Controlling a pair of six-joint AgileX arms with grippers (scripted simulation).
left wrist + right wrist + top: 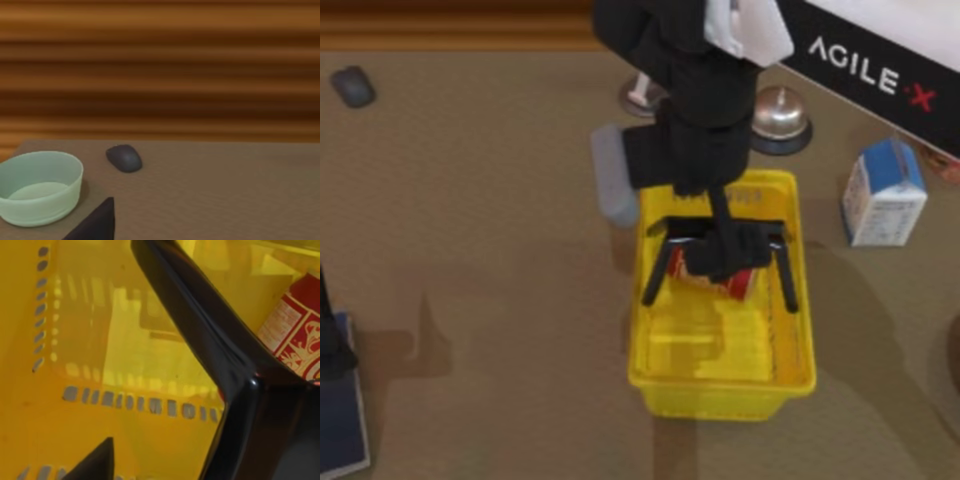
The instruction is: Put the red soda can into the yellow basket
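The yellow basket (720,385) stands right of the table's middle, its black handles (785,265) raised. My right gripper (720,255) reaches down inside it between the handles. The red soda can (740,284) lies tilted in the basket just under the gripper. In the right wrist view the soda can (295,330) rests off to one side behind a black handle (200,325), apart from my one visible finger (102,460). Only the basket's yellow wall (50,405) shows beside that finger, so the right gripper is open. My left gripper (326,345) is parked at the left edge, open.
A silver bell (780,115) and a blue-and-white carton (885,190) stand behind and right of the basket. A grey part of my right arm shows by its back left corner. A dark mouse (353,87) lies far left; a pale green bowl (40,187) is near the left arm.
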